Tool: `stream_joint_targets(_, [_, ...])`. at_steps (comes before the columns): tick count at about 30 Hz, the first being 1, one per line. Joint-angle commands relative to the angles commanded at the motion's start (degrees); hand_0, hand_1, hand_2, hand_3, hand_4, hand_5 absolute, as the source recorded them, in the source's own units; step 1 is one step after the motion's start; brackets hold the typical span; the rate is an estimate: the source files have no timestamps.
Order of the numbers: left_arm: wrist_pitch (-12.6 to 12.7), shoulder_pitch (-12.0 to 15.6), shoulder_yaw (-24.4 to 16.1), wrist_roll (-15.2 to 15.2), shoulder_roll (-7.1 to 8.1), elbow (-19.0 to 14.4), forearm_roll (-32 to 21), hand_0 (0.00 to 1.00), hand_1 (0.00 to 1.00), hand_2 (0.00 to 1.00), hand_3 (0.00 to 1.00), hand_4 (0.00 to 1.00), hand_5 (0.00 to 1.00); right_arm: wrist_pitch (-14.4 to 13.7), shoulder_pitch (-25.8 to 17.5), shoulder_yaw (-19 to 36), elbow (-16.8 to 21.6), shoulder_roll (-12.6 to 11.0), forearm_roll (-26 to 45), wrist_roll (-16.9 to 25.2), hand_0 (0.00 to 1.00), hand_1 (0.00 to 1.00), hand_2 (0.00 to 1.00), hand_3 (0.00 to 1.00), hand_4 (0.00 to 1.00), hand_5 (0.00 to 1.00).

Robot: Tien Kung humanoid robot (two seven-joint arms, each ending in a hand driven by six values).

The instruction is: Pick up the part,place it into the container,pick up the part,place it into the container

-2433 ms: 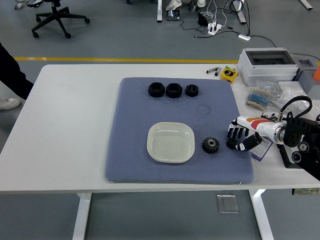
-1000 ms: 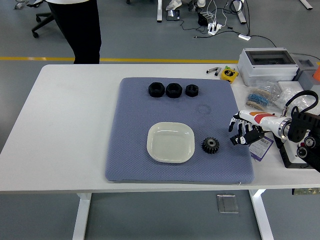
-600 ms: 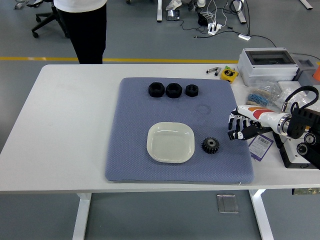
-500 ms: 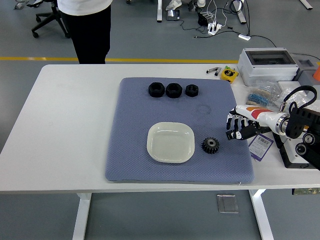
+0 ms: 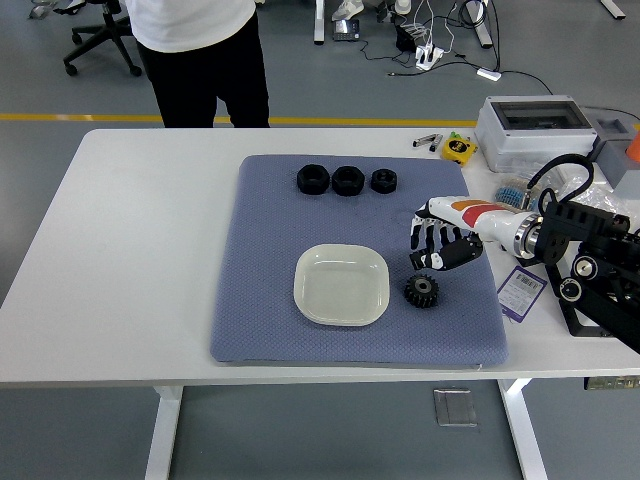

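Head view: right hand [image 5: 437,247], fingers closed around a second gear, above small black toothed gear [image 5: 421,290] on blue-grey textured mat [image 5: 270,240], white desk [image 5: 130,240]. Shallow white square dish [image 5: 341,285] left of gear. Three black nuts [image 5: 347,180] at mat's far edge. Person [image 5: 200,55] behind desk.

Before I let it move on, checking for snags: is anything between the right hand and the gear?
Nothing visible. The right hand moves, closed around a second gear, just behind the one on the mat, with only bare blue mat between them.

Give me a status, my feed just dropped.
Right hand closed around a second gear, above the one on the mat, not touching. Left hand out of view. White dish empty, beside gear. Three black nuts at mat's far edge; path clear.
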Motion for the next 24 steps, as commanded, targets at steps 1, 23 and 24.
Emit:
stream_joint_targets(1, [0.0,0.0,0.1,0.0,0.02,0.0,0.0,0.973,0.952,0.929,0.678,0.648,0.695,0.0,0.4,-0.2,0.1,0.6,0.1,0.0,0.154,0.261,0.372,0.437,0.665,0.143])
stream_joint_targets(23, [0.2,-1.1,1.2,-0.3,0.12,0.0,-1.3,0.974,0.951,0.928,0.676,0.646,0.693,-3.8,3.9,-3.0,-6.4,10.8,0.1,3.7,0.479,0.642,0.813,0.898,0.998,0.381])
stream_joint_targets(24, [0.2,-1.1,1.1,-0.3,0.11,0.0,-1.3,0.974,0.951,0.928,0.676,0.646,0.693,-4.0,3.8,-3.0,-6.4,10.8,0.2,3.9,0.479,0.642,0.813,0.898,0.998,0.381])
